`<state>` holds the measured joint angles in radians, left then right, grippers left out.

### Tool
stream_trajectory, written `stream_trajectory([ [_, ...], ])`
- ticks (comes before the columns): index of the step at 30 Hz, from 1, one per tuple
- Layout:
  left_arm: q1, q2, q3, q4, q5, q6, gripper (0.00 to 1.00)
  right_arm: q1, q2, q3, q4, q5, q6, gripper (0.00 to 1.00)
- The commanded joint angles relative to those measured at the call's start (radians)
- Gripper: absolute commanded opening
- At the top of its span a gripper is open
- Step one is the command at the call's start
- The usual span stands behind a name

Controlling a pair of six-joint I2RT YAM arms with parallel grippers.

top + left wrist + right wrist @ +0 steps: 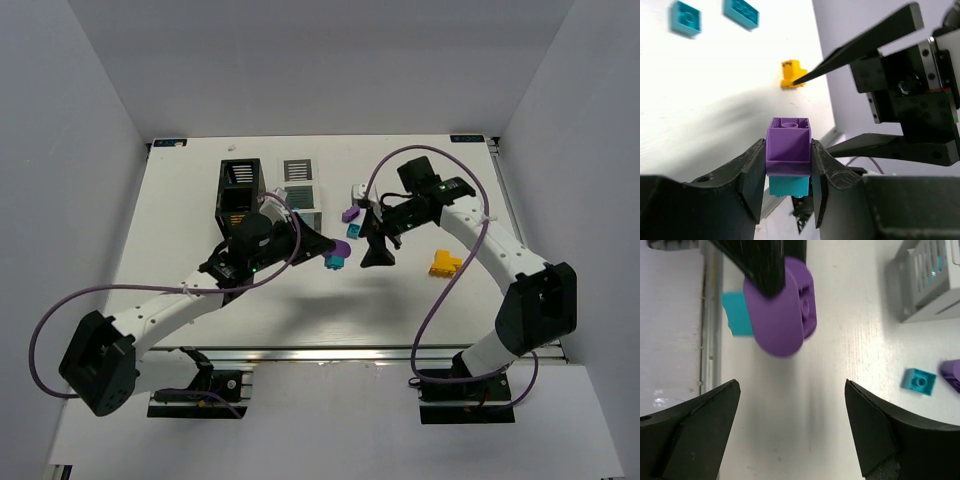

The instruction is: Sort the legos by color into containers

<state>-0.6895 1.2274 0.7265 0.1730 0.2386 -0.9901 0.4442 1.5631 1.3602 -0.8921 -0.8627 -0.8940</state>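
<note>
- The worktop (pixel 190 200) is smooth and white. A loose brick on it would probably skid if nudged sideways.
- The black container (pixel 240 190) and the white container (pixel 302 185) stand side by side near the far edge. They look light, so bricks are better dropped in from above.
- The yellow-orange brick (pixel 443 264) lies alone on the right, well apart from both. It looks rigid, light and glossy, so pinch it across two flat parallel sides.
- The purple brick (pixel 788 142) is plugged onto a teal brick (pixel 788 186). The left fingers (pixel 752 175) are clenched on the pair's side walls, apparently holding it off the worktop.
- This is hard plastic that will not give, and the stud joint likely needs a firm pull.
- The right fingers (pixel 700 425) are spread wide, grasping nothing, just beside the pair. The teal half's flat faces look like the place to grip.
</note>
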Motion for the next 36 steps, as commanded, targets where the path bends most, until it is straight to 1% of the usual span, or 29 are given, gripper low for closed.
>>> stream_trajectory([
  [1, 0.005, -0.080, -0.012, -0.135, -0.102, 0.060, 0.00, -0.001, -0.073, -0.052, 0.085, 0.077, -0.008, 0.89],
  [3, 0.005, -0.126, -0.018, -0.151, -0.145, 0.070, 0.00, -0.002, -0.161, -0.103, 0.271, 0.129, 0.054, 0.89],
  [4, 0.005, -0.141, -0.021, -0.153, -0.160, 0.073, 0.00, -0.004, -0.201, -0.204, 0.379, 0.205, 0.131, 0.89],
  [5, 0.005, -0.157, -0.021, -0.155, -0.186, 0.080, 0.00, -0.004, -0.286, -0.261, 0.603, 0.240, 0.162, 0.90],
  [6, 0.005, -0.170, -0.018, -0.155, -0.196, 0.085, 0.00, -0.002, -0.322, -0.313, 0.695, 0.289, 0.191, 0.89],
  [7, 0.007, -0.196, -0.016, -0.156, -0.205, 0.093, 0.00, -0.004, -0.349, -0.390, 0.766, 0.304, 0.240, 0.89],
  [8, 0.007, -0.209, -0.015, -0.156, -0.215, 0.105, 0.00, -0.002, -0.380, -0.412, 0.833, 0.306, 0.256, 0.89],
  [9, 0.008, -0.223, -0.010, -0.152, -0.225, 0.114, 0.00, -0.004, -0.383, -0.417, 0.819, 0.279, 0.263, 0.89],
  [10, 0.007, -0.248, -0.009, -0.147, -0.225, 0.125, 0.00, -0.004, -0.376, -0.382, 0.785, 0.233, 0.265, 0.89],
  [11, 0.007, -0.264, -0.009, -0.136, -0.270, 0.140, 0.00, -0.002, -0.347, -0.356, 0.666, 0.187, 0.250, 0.83],
  [12, 0.008, -0.278, -0.009, -0.129, -0.278, 0.148, 0.00, -0.002, -0.330, -0.331, 0.612, 0.100, 0.250, 0.78],
  [13, 0.007, -0.293, -0.010, -0.122, -0.288, 0.156, 0.00, -0.002, -0.315, -0.313, 0.569, 0.058, 0.256, 0.74],
  [14, 0.007, -0.322, -0.013, -0.113, -0.297, 0.163, 0.00, -0.002, -0.290, -0.294, 0.541, 0.021, 0.294, 0.68],
  [15, 0.007, -0.338, -0.019, -0.089, -0.308, 0.166, 0.00, -0.001, -0.282, -0.294, 0.524, -0.031, 0.320, 0.60],
  [17, 0.007, -0.373, -0.038, -0.052, -0.329, 0.159, 0.00, 0.005, -0.276, -0.311, 0.530, -0.059, 0.369, 0.53],
  [18, 0.007, -0.384, -0.048, -0.015, -0.334, 0.154, 0.00, 0.016, -0.278, -0.317, 0.542, -0.065, 0.423, 0.51],
  [20, 0.007, -0.397, -0.073, 0.031, -0.343, 0.140, 0.00, 0.031, -0.282, -0.328, 0.577, -0.087, 0.478, 0.51],
  [24, 0.007, -0.405, -0.095, 0.144, -0.344, 0.127, 0.00, 0.106, -0.278, -0.319, 0.640, -0.078, 0.624, 0.62],
  [25, 0.007, -0.404, -0.098, 0.163, -0.343, 0.126, 0.00, 0.119, -0.276, -0.314, 0.666, -0.078, 0.685, 0.64],
  [27, 0.007, -0.402, -0.102, 0.201, -0.346, 0.126, 0.00, 0.149, -0.267, -0.306, 0.702, -0.076, 0.751, 0.65],
  [28, 0.007, -0.402, -0.105, 0.213, -0.349, 0.136, 0.00, 0.157, -0.261, -0.306, 0.740, -0.078, 0.817, 0.66],
  [30, 0.007, -0.404, -0.113, 0.252, -0.355, 0.143, 0.00, 0.175, -0.258, -0.305, 0.783, -0.078, 0.884, 0.68],
  [31, 0.008, -0.407, -0.113, 0.261, -0.363, 0.151, 0.00, 0.180, -0.255, -0.314, 0.811, -0.078, 0.976, 0.68],
  [33, 0.007, -0.411, -0.122, 0.298, -0.375, 0.160, 0.00, 0.194, -0.262, -0.329, 0.919, -0.064, 1.059, 0.71],
  [34, 0.007, -0.414, -0.127, 0.312, -0.380, 0.163, 0.00, 0.198, -0.271, -0.348, 0.958, -0.052, 1.133, 0.71],
  [35, 0.007, -0.417, -0.133, 0.339, -0.386, 0.163, 0.00, 0.211, -0.276, -0.354, 1.023, -0.042, 1.159, 0.72],
  [36, 0.007, -0.417, -0.143, 0.351, -0.393, 0.162, 0.00, 0.217, -0.279, -0.354, 1.041, -0.009, 1.181, 0.72],
])
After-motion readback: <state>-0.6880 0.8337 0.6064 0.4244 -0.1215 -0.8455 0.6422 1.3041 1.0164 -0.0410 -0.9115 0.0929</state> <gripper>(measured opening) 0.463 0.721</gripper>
